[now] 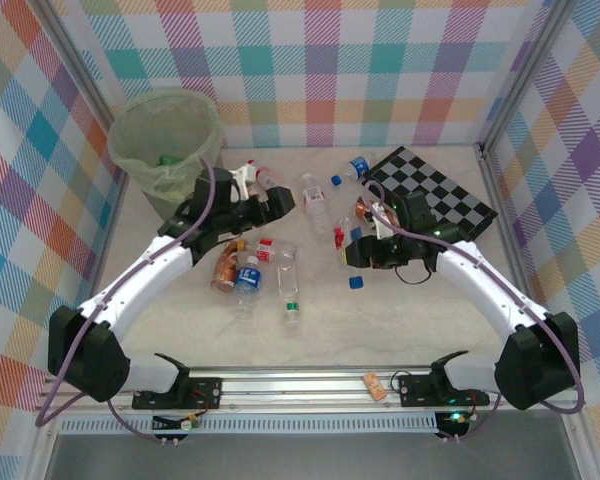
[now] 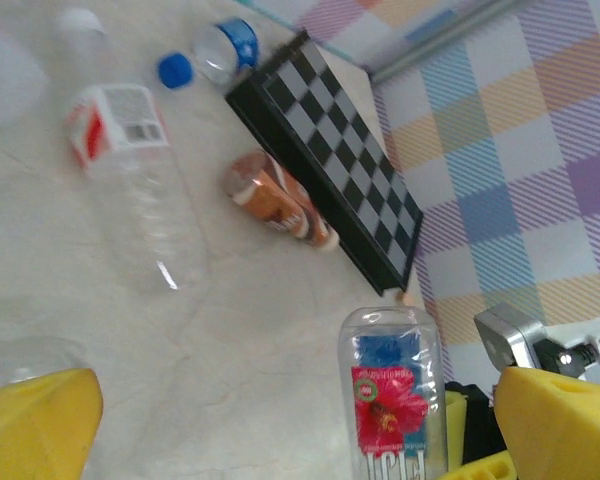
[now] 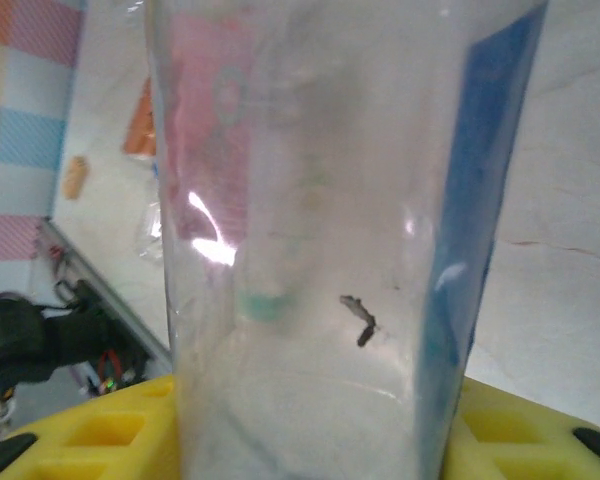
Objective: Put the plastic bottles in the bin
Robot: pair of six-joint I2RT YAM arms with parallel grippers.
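Observation:
My right gripper is shut on a clear plastic bottle with a red-flower and blue label. That bottle stands between the yellow fingers in the right wrist view, and the left wrist view shows it too. My left gripper hangs open over the table's middle, its yellow fingers wide apart with nothing between them. The pale-green bin stands at the back left with something green inside. Several more bottles lie on the table: an amber one, a blue-labelled one and a clear one.
A black-and-white checkerboard lies at the back right, with an amber bottle against its edge. A blue-capped bottle lies to the left of it. Plaid walls close in three sides.

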